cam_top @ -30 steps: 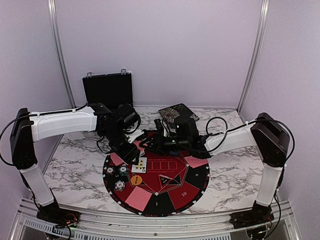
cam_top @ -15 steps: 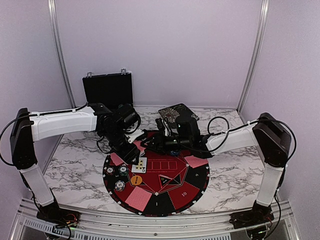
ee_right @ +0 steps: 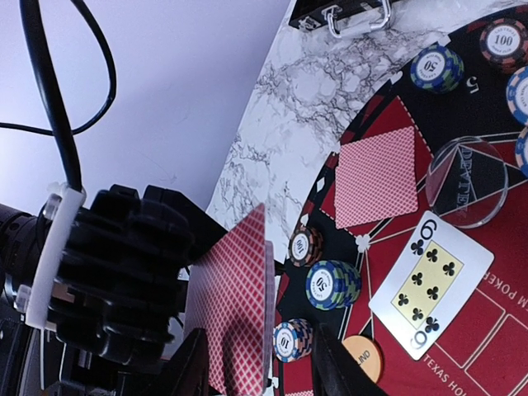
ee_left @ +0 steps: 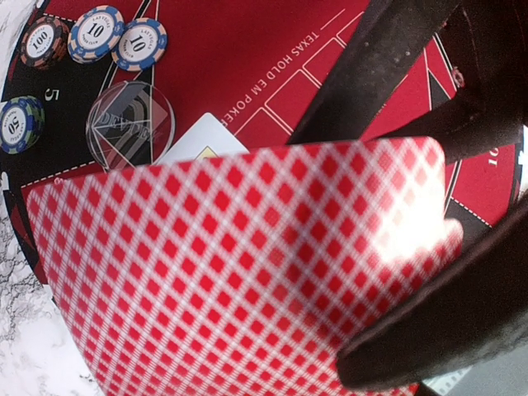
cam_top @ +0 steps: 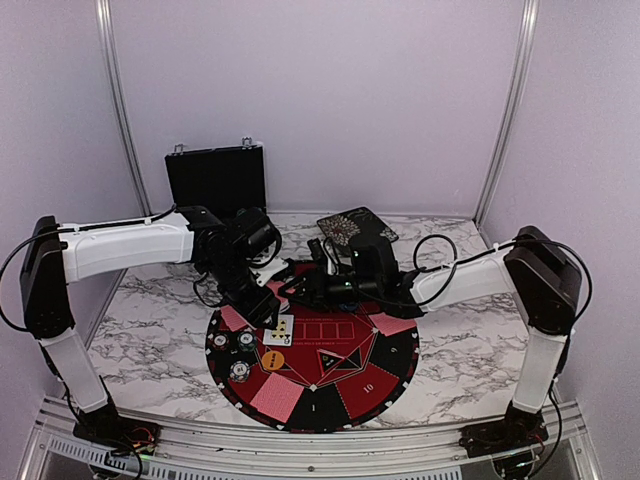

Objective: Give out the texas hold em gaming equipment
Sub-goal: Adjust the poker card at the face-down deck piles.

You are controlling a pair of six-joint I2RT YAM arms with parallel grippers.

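My left gripper (cam_top: pixel 268 305) is shut on a stack of red-backed playing cards (ee_left: pixel 247 264) and holds it on edge above the mat's far left part. In the right wrist view the stack (ee_right: pixel 235 313) stands between my right gripper's (ee_right: pixel 260 363) open fingers, and the left gripper's black body (ee_right: pixel 124 272) is behind it. A face-up six of clubs (ee_right: pixel 425 280), a face-down card (ee_right: pixel 375 177), a clear disc (ee_right: pixel 466 181), an orange disc (ee_right: pixel 363 359) and striped chips (ee_right: pixel 332 285) lie on the mat. The right gripper (cam_top: pixel 297 291) also shows in the top view.
The round red-and-black mat (cam_top: pixel 340 375) lies at the table's near middle, with more face-down cards (cam_top: pixel 393 322) on it. A black hinged case (cam_top: pixel 215 180) stands at the back left. A dark patterned box (cam_top: pixel 355 228) lies behind the right gripper.
My right gripper has edged slightly left toward the held cards. The left arm has not moved.
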